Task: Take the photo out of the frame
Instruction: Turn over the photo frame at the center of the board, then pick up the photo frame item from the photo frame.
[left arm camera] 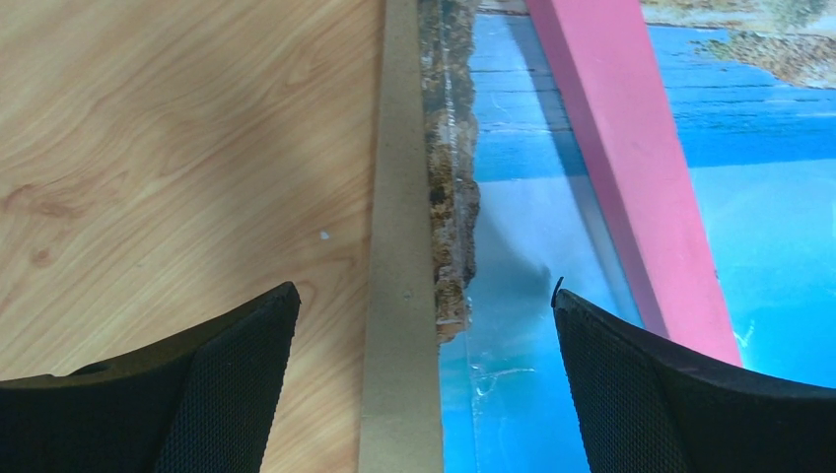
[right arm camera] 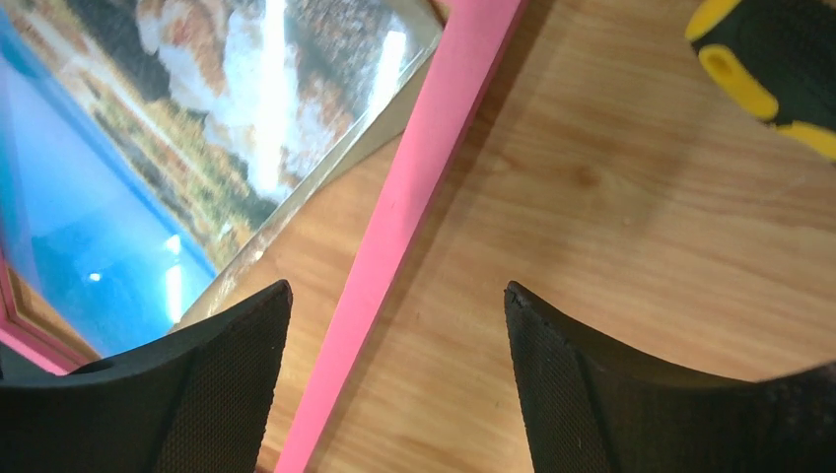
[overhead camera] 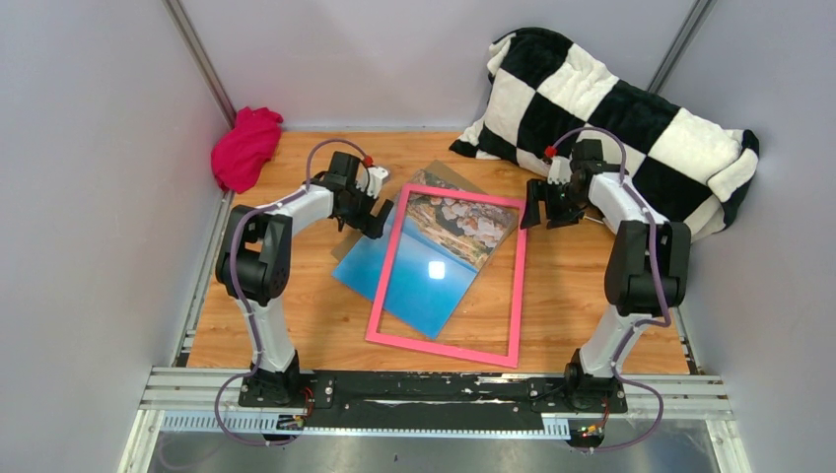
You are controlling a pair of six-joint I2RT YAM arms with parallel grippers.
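The frame, a thin pink border, lies flat on the wooden table. The photo of blue sea and rocky shore lies skewed under it, with its left part sticking out past the frame's left side. A brown backing board peeks out beneath the photo. My left gripper is open and empty over the photo's left edge. The left wrist view shows its jaws spanning the board strip and the photo, next to the pink bar. My right gripper is open and empty. Its jaws straddle the frame's right bar, with the photo to the left.
A magenta cloth lies in the back left corner. A black-and-white checkered pillow fills the back right. A yellow-and-black object lies on the table just beyond my right gripper. Grey walls enclose the table.
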